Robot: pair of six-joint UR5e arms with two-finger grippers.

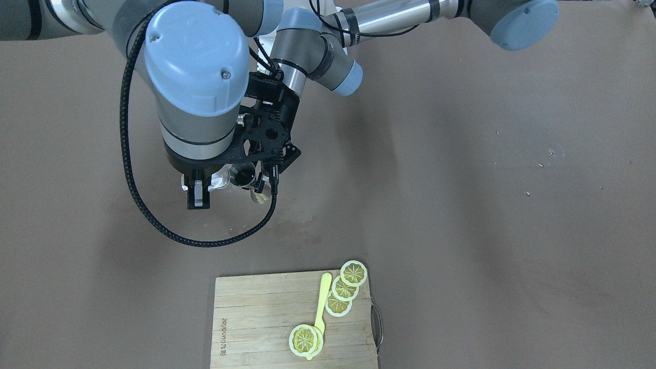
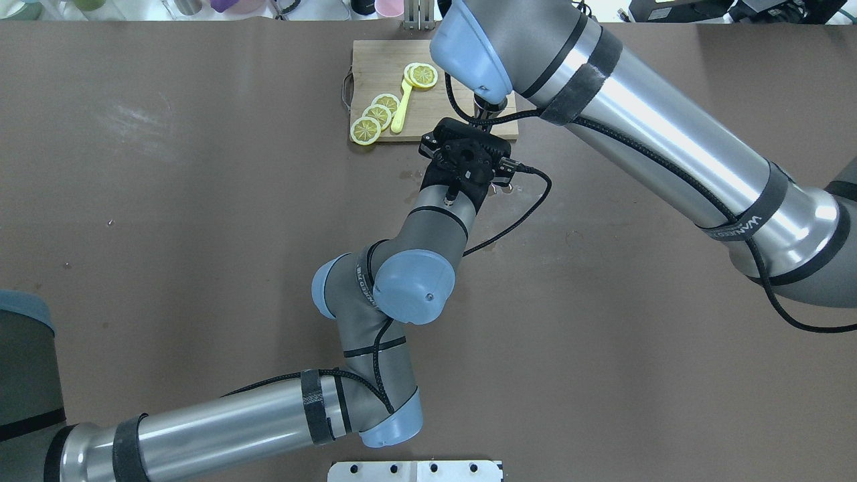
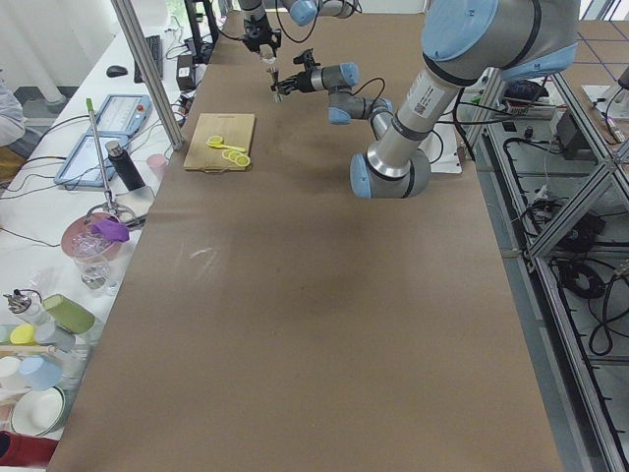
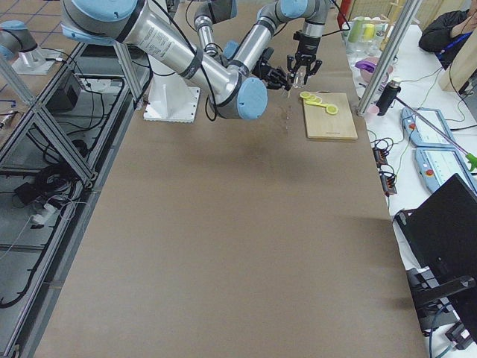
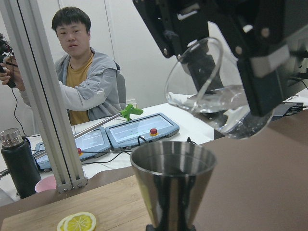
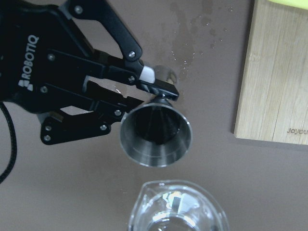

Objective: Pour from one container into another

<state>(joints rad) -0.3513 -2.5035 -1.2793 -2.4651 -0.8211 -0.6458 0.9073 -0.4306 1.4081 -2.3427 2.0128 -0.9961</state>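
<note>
Left hand (image 6: 161,94) is clamped narrow on the pinched waist of the steel jigger (image 6: 155,137), holding it upright above the brown worktop (image 6: 57,192) with the mouth open to the sky. Right hand (image 5: 231,77) grips the glass beaker (image 5: 211,96) and has it tipped. In the left wrist view the lip hangs over the jigger's mouth, apart from it, with water (image 5: 226,98) pooled low in the belly and not yet at the edge.

From the right wrist camera the beaker's spout sits at 6 o'clock of the jigger and the cutting board (image 6: 274,72) at 3 o'clock.

Now the danger. That mouth is a small target, so a quick tilt could throw the stream past the far rim. Wet spots (image 6: 190,36) at 12 o'clock on the worktop show how easily that happens. The beaker looks to hold more than the jigger, so overfilling is likely. And a hold on that thin waist may let the jigger rock.
</note>
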